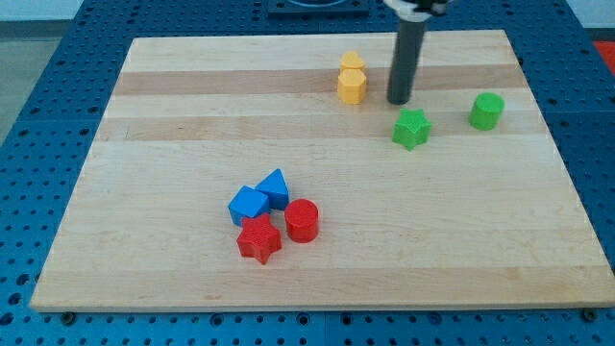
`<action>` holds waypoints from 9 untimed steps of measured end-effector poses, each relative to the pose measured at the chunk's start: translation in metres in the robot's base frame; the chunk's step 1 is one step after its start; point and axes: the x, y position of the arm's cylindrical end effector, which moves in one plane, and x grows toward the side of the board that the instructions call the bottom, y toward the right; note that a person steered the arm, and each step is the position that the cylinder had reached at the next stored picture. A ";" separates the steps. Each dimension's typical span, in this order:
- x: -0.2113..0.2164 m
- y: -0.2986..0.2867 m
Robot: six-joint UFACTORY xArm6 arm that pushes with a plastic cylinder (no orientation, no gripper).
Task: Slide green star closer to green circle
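The green star lies on the wooden board in the upper right part of the view. The green circle stands to its right and slightly higher, a clear gap between them. My tip is down on the board just above and slightly left of the green star, between it and the yellow blocks. It is close to the star but apart from it.
Two yellow blocks stand touching each other left of my tip. Lower left of centre is a cluster: two blue blocks, a red star and a red cylinder.
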 end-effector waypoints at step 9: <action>0.080 0.068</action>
